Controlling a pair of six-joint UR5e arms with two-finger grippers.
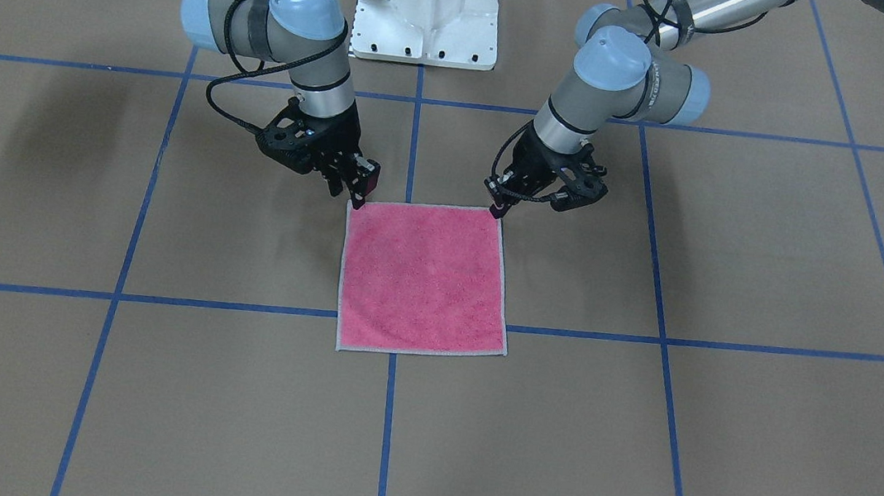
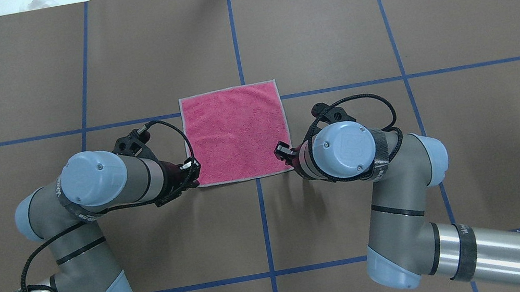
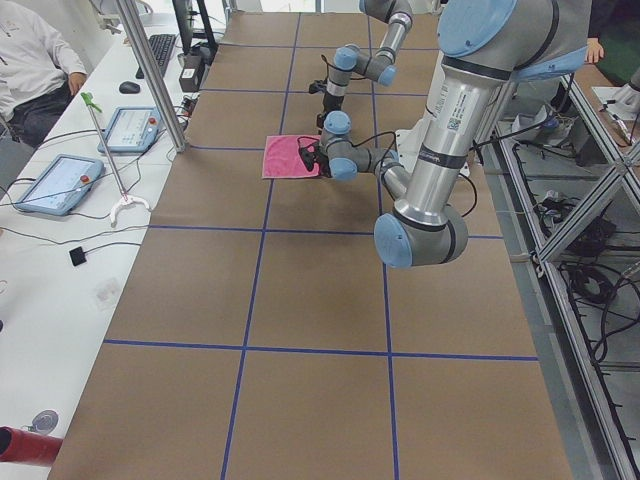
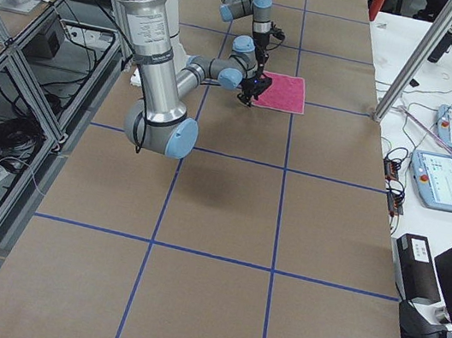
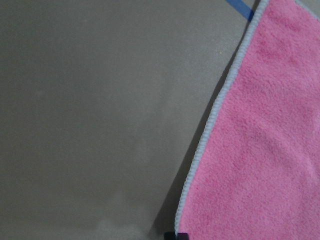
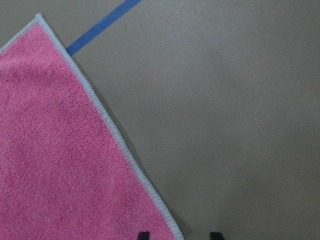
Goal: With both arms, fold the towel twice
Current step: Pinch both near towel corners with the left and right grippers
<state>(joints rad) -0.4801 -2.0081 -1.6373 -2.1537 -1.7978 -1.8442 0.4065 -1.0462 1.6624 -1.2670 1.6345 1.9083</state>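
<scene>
The towel (image 1: 422,279) lies flat and square on the brown table, pink face up with a light grey border; it also shows from overhead (image 2: 236,134). My left gripper (image 1: 499,207) is down at the towel's corner nearest the robot on my left side. In the left wrist view (image 5: 176,235) its tips show together on the towel's edge (image 5: 265,150). My right gripper (image 1: 357,188) is at the other near corner. In the right wrist view (image 6: 179,235) its two tips stand apart, straddling the towel's border (image 6: 60,165).
The white pedestal base (image 1: 428,5) stands behind the grippers. Blue tape lines (image 2: 234,39) grid the table. A side bench holds tablets (image 3: 60,180), a metal post (image 3: 150,70) stands at its edge, and a seated person (image 3: 30,60) is nearby.
</scene>
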